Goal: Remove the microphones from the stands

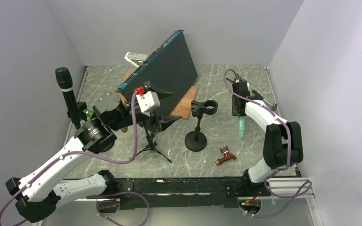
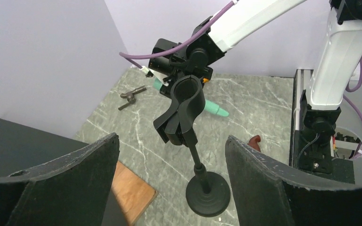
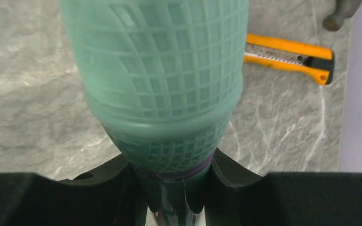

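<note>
The black microphone stand (image 1: 195, 139) stands mid-table, and its clip (image 1: 204, 107) is empty. The stand (image 2: 207, 192) and clip (image 2: 187, 101) also show in the left wrist view. My right gripper (image 1: 239, 109) is shut on a green microphone (image 1: 241, 127), held to the right of the stand. In the right wrist view its mesh head (image 3: 155, 70) fills the frame above the closed jaws. My left gripper (image 1: 175, 106) is open and empty, left of the clip; its fingers (image 2: 52, 188) frame the stand.
A black microphone (image 1: 65, 89) stands upright by the left wall. A small tripod (image 1: 153, 141), a leaning dark panel (image 1: 167, 68), a wooden board (image 1: 185, 107) and a brown object (image 1: 226, 155) are nearby. A yellow utility knife (image 3: 287, 56) lies beyond the right gripper.
</note>
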`<action>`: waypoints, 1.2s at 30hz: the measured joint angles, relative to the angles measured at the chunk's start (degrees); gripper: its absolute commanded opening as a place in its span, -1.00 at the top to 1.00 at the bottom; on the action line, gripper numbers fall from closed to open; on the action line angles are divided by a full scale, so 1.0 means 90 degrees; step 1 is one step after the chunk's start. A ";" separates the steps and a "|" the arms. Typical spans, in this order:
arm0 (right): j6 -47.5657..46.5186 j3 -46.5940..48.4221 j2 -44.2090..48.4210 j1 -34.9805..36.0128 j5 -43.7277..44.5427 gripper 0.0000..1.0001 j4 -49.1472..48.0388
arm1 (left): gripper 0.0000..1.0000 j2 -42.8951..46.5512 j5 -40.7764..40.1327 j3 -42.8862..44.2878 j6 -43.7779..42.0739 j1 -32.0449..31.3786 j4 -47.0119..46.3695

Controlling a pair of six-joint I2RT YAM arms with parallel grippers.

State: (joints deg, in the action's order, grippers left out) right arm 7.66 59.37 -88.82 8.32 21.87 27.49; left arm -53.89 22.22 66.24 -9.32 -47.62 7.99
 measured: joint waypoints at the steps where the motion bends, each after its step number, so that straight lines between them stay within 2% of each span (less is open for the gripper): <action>1: -0.0002 -0.0032 -0.0117 -0.0053 -0.0063 0.70 0.0019 | -0.69 -0.0029 -0.0066 -0.0017 -0.0005 -0.0034 0.0000; 8: -0.0017 -0.0287 -0.0614 -0.0401 -0.0692 0.37 -0.0134 | -0.70 0.0027 -0.0328 -0.0155 -0.0010 -0.0226 -0.0080; 13: 0.0010 -0.0544 -0.0789 -0.0444 -0.1022 -0.19 -0.0335 | -0.71 0.0058 -0.0486 -0.0182 -0.0078 -0.0401 -0.0107; 15: 0.0005 -0.0600 -0.0758 -0.0444 -0.1107 -0.33 -0.0478 | -0.75 0.0061 -0.0537 -0.0182 -0.0121 -0.0471 -0.0102; 22: 0.0053 -0.0806 -0.0362 -0.0449 -0.1270 -0.53 -0.0559 | -0.77 0.0287 -0.0712 -0.0410 -0.0228 -0.0551 -0.0185; 23: 0.0058 -0.0823 -0.0226 -0.0449 -0.1282 -0.55 -0.0539 | -0.70 0.0301 -0.0738 -0.0413 -0.0231 -0.0554 -0.0189; 29: 0.0163 -0.1039 0.1375 -0.0449 -0.1717 -0.62 -0.0619 | -0.65 0.0355 -0.0860 -0.0413 -0.0221 -0.0554 -0.0199; 36: 0.0464 -0.1892 0.2902 -0.0347 -0.3065 -0.60 -0.1326 | -0.57 0.0423 -0.0986 -0.0464 -0.0192 -0.0554 -0.0301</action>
State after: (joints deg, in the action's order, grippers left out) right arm 11.84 42.35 -62.70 5.19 -5.72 15.55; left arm -50.09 13.34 62.06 -11.05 -52.60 5.28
